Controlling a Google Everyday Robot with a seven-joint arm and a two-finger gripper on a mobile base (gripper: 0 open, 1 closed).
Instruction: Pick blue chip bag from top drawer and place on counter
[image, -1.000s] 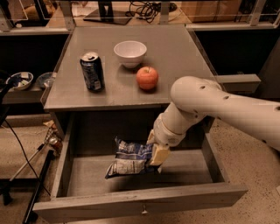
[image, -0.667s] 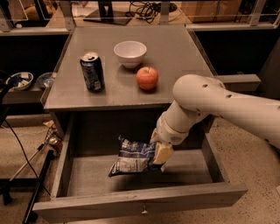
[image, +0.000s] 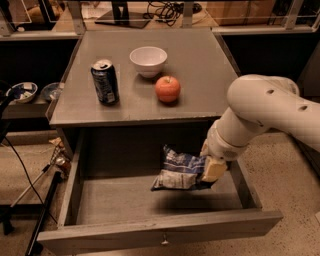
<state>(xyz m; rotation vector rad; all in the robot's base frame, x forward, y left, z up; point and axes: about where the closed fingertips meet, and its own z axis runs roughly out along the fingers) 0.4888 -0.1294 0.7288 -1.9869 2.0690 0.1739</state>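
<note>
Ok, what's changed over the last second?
The gripper, shut on the bag, has carried it to the right and a little upward; the bag now hangs above the floor of the drawer. Nothing was let go. The drawer stayed open as before, and the can, bowl and apple on the counter stayed put.

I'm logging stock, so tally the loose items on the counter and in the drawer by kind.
can: 1, on counter
bowl: 1, on counter
apple: 1, on counter
bag: 1, held by gripper over drawer
Total: 4
</note>
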